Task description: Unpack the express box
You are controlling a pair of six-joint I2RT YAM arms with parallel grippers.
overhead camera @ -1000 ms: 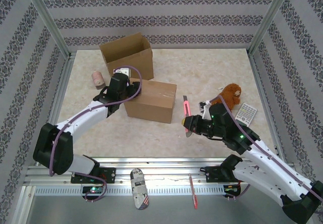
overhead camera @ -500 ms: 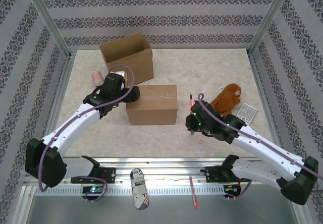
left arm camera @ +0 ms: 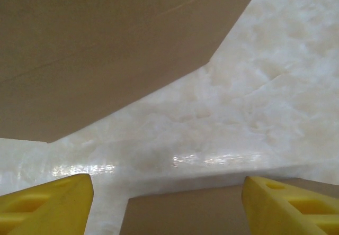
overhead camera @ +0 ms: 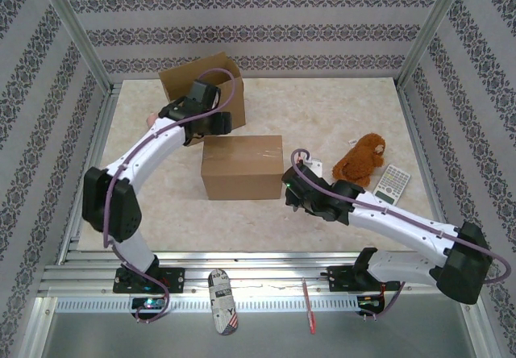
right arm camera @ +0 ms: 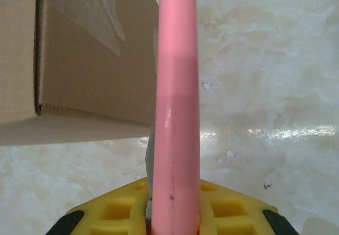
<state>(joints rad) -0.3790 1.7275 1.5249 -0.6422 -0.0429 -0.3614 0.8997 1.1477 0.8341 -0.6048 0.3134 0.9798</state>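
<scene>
Left gripper: the left gripper (left arm camera: 164,182) has its yellow fingers (left arm camera: 47,200) spread wide with nothing between them. It hangs over the strip of table (left arm camera: 254,108) between the two cartons.

Open box: the open box (overhead camera: 201,84) stands at the back left, just behind the left gripper. It is close to the sealed one but apart from it.

Sealed box: the sealed box (overhead camera: 242,167) sits flat near the middle of the table with its flaps shut. Its long axis runs left to right in the overhead view.

Tape strip: the tape strip (right arm camera: 87,10) folds down over the box's right end face — the end that faces the cutter.

Pink cutter: the pink cutter (right arm camera: 176,87) points forward out of the jaws. It lies just beside the box's right end, off the cardboard. Whether a blade is out cannot be told.

Right gripper: the right gripper (right arm camera: 175,195) is clamped on the cutter's handle, low by the box's near right corner.

Deciding relation: the box lies to the cutter's left, and the right arm is the nearer one to the taped end. By this reading the tip must shift left onto the tape, then run along the box's length.

Left arm's likely part: it is placed to steady the far edge — a judgement only.
</scene>
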